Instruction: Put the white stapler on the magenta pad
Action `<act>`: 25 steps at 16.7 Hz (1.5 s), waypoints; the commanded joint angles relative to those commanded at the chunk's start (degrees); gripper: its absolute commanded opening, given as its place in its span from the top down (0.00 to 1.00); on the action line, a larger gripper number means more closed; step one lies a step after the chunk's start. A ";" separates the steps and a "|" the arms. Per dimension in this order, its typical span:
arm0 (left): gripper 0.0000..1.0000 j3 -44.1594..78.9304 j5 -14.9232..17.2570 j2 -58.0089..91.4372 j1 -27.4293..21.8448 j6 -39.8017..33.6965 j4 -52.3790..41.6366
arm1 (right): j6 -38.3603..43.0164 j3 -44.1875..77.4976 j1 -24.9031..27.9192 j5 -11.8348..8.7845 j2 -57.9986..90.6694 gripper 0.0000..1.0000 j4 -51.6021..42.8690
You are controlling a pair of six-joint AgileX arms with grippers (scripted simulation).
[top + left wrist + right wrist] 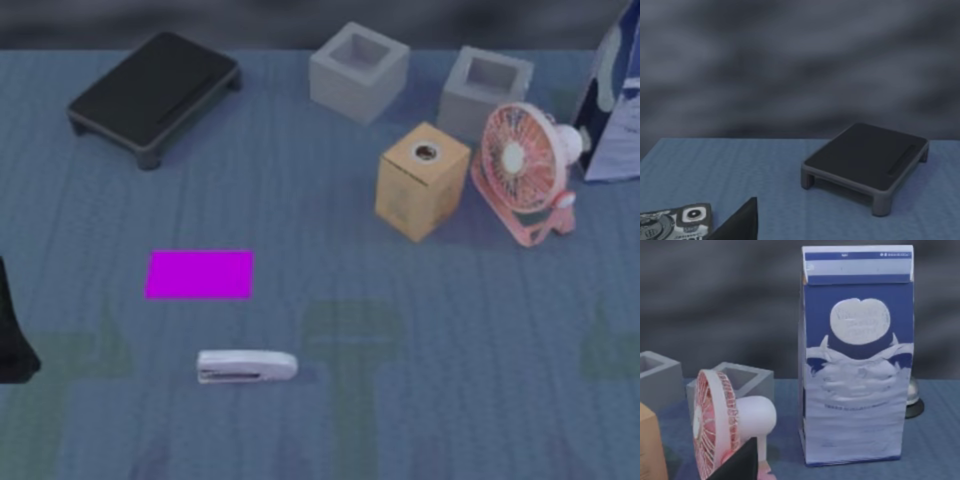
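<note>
The white stapler (247,366) lies flat on the blue table near the front, its length running left to right. The magenta pad (199,274) lies flat a little behind it and to its left, with nothing on it. My left arm (12,335) sits parked at the table's left edge, well left of the stapler. Only one dark finger (742,222) shows in the left wrist view, with nothing held. My right arm is outside the top view. One of its fingers (742,465) shows in the right wrist view, also with nothing held.
A black raised platform (155,92) stands at the back left. Two grey hollow blocks (359,70) (485,90), a tan box (421,181), a pink fan (522,170) and a blue-white milk carton (618,100) crowd the back right.
</note>
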 joint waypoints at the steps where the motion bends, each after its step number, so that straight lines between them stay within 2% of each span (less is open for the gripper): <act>1: 0.00 0.00 0.00 0.00 0.00 0.00 0.00 | 0.00 0.00 0.00 0.00 0.00 0.00 0.00; 4: 0.00 1.71 0.04 1.76 -0.81 1.12 -1.33 | 0.00 0.00 0.00 0.00 0.00 0.00 0.00; 8: 0.00 11.23 0.02 12.66 -5.12 7.34 -8.66 | 0.00 0.00 0.00 0.00 0.00 0.00 0.00; 18: 0.00 49.01 -0.17 67.59 -22.61 32.93 -39.95 | 0.00 0.00 0.00 0.00 0.00 0.00 0.00; 25: 0.00 71.14 -0.17 97.19 -32.73 47.63 -57.34 | 0.00 0.00 0.00 0.00 0.00 0.00 0.00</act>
